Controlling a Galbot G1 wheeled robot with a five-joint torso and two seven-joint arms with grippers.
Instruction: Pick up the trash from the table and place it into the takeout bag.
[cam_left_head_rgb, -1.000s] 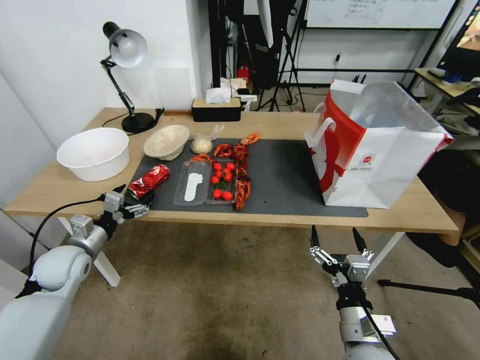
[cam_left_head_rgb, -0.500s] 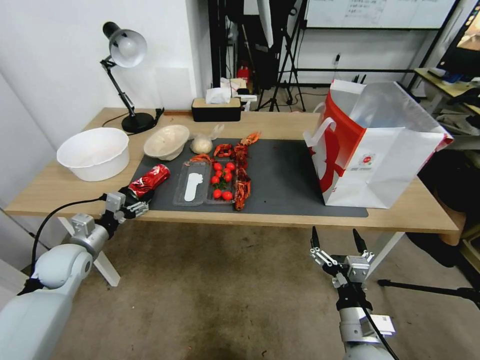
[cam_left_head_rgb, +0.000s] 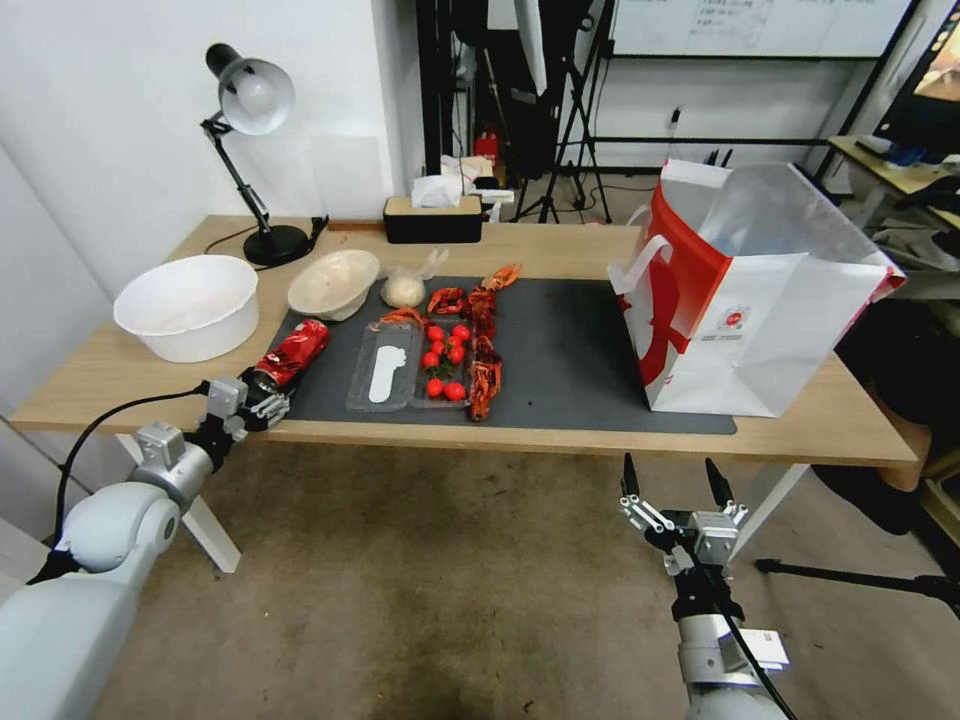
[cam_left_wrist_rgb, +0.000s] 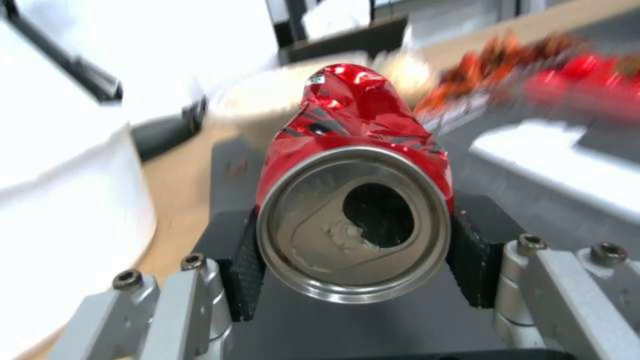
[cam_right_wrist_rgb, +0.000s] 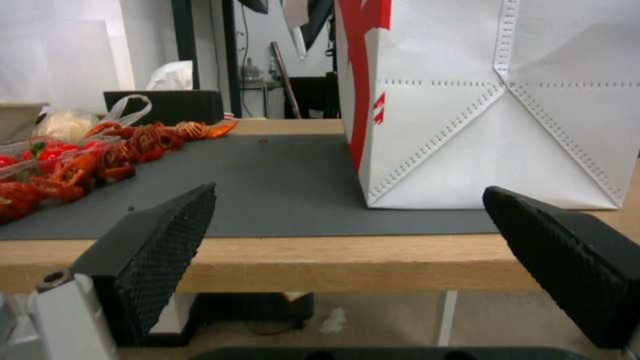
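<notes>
Light-wood worktop (cam_left_head_rgb: 560, 250) spans mid-frame, its dark mat (cam_left_head_rgb: 560, 350) under a takeout bag (cam_left_head_rgb: 745, 300) at right. Left claw (cam_left_head_rgb: 262, 398) pinches the crushed red can (cam_left_head_rgb: 290, 352) at the mat's lower-left corner. Right claw (cam_left_head_rgb: 672, 482) hangs spread below the worktop's front edge, lower right.

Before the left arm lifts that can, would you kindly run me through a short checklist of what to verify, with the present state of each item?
1. Left gripper closed on the crushed red soda can: ok, pads against both sides at its opened end.
2. Can gripped squarely: cannot tell; only its end sits between the pads.
3. Can off the dark grey mat: cannot tell.
4. Takeout bag upright, mouth open: ok.
5. Route along the table to the bag: not ok low down; food tray and crayfish lie between.
6. Right gripper clear: ok, open, below the table edge.
</notes>
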